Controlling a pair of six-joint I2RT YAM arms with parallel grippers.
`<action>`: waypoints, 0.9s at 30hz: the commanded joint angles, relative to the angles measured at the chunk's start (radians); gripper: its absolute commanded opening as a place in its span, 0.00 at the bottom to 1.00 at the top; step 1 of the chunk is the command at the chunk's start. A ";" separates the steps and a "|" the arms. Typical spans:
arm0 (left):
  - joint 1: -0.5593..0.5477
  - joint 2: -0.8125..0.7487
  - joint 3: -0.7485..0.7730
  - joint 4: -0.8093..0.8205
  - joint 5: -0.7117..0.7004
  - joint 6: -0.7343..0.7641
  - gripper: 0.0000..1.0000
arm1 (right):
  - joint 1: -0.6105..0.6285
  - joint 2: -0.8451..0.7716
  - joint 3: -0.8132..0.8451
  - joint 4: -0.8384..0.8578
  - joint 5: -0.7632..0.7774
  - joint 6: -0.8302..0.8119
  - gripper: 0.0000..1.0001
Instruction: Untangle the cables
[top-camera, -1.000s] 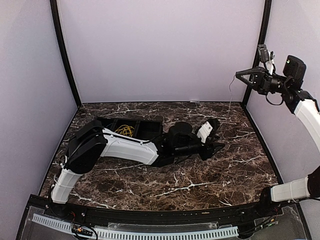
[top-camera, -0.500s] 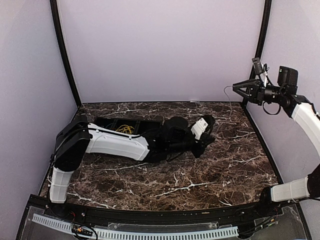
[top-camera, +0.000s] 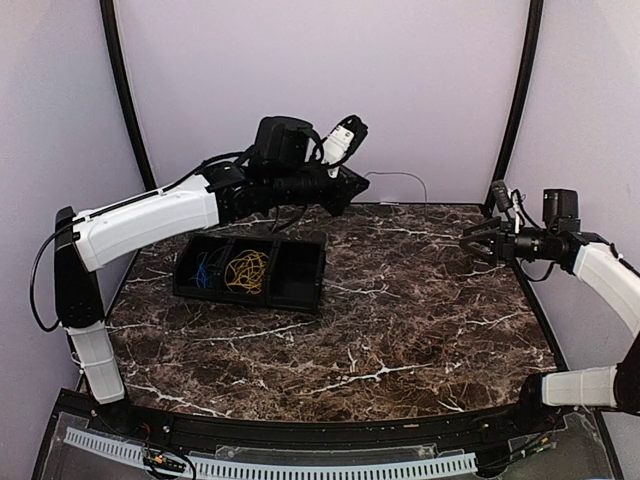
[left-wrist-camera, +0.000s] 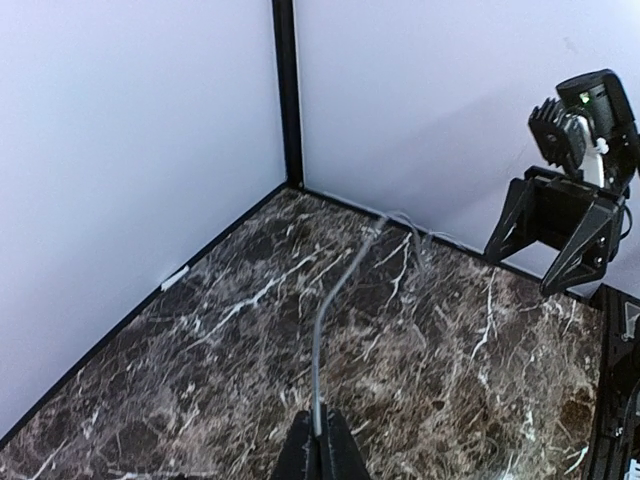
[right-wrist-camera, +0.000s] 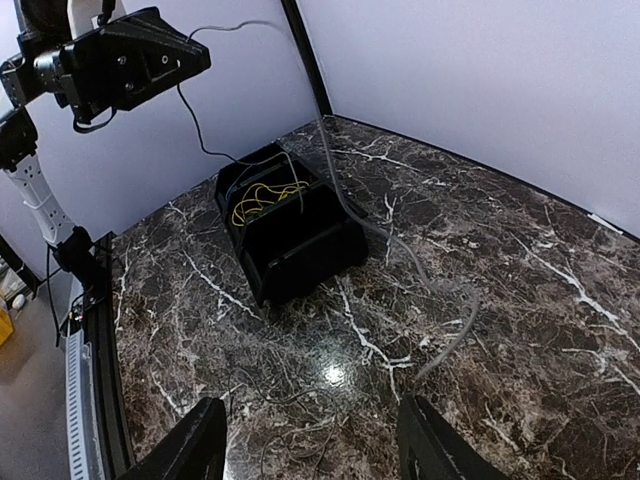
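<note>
1. The left arm (top-camera: 150, 215) reaches up and out over the middle of the dark, white-veined marble table (top-camera: 400, 330). The left jaws are high in the air, well out in front of the back wall.
2. The left jaws are pressed fully together on a thin grey cable (left-wrist-camera: 315, 350), pinching it partway along.
3. From that grip the grey cable runs out through the air toward the right side. In the right wrist view it is a blurred curve hanging in front of the table.
4. The right arm (top-camera: 600, 270) is at the right edge, with the right jaws spread partly apart. Nothing is between them, and they are well apart from the grey cable.
5. A black rectangular plastic tray (top-camera: 305, 290) with three compartments sits on the table left of centre.
6. A coiled blue cable (top-camera: 203, 268) lies in the tray's left compartment, and a coiled yellow cable (top-camera: 246, 270) lies in the middle one.
7. The right compartment is too dark to tell what it holds.
</note>
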 joint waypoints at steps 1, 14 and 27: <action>0.015 -0.068 0.004 -0.220 -0.068 0.017 0.00 | -0.004 -0.025 -0.036 0.048 0.034 -0.061 0.60; 0.102 -0.244 -0.138 -0.197 -0.110 -0.119 0.00 | -0.006 0.001 -0.044 -0.008 -0.081 -0.143 0.66; 0.131 -0.278 -0.257 -0.165 -0.120 -0.087 0.00 | -0.006 -0.020 -0.059 0.003 -0.067 -0.147 0.66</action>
